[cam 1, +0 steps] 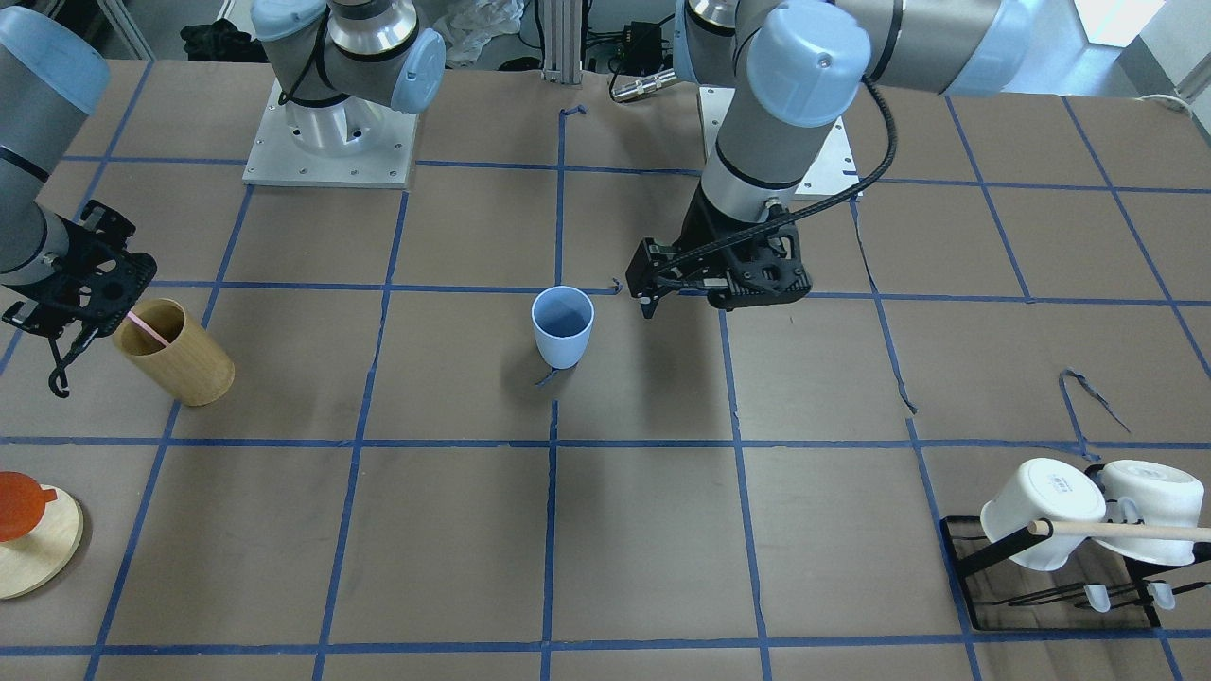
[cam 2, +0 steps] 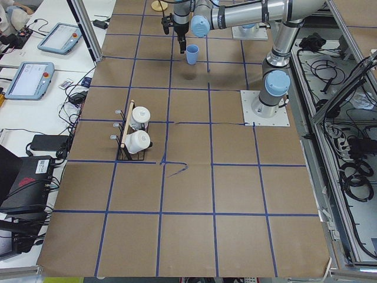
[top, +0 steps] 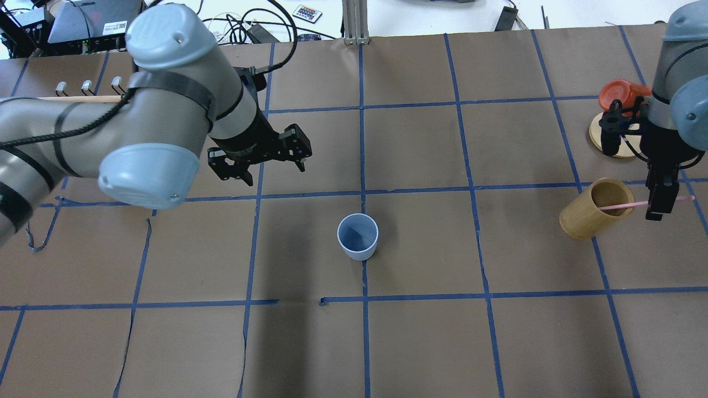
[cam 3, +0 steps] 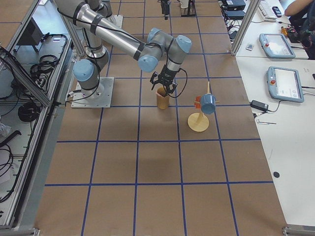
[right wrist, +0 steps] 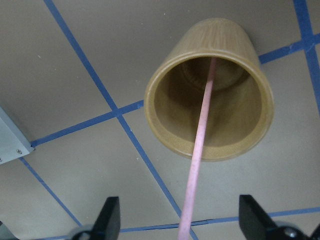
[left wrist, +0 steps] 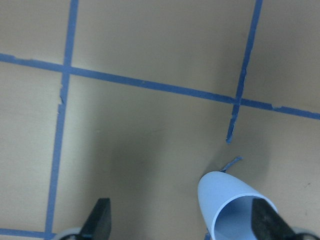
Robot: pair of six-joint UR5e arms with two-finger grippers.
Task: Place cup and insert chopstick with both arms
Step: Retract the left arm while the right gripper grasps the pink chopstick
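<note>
The light-blue cup (cam 1: 563, 326) stands upright and empty near the table's middle; it also shows in the overhead view (top: 358, 236) and in the left wrist view (left wrist: 235, 205). My left gripper (cam 1: 646, 301) is open and empty. It hovers beside the cup on the robot's left, apart from it (left wrist: 182, 226). One pale-pink chopstick (top: 622, 206) leans in a tan wooden cylinder cup (top: 596, 208) at the robot's far right. My right gripper (top: 661, 205) is open, its fingers wide on either side of the chopstick's (right wrist: 197, 165) upper end.
A black rack (cam 1: 974, 544) with two white mugs (cam 1: 1041, 511) and a wooden dowel (cam 1: 1126, 532) stands at the robot's left front. A round wooden stand (cam 1: 38, 558) bearing an orange cup (cam 1: 17, 506) sits beyond the tan cup. Blue tape lines grid the brown table.
</note>
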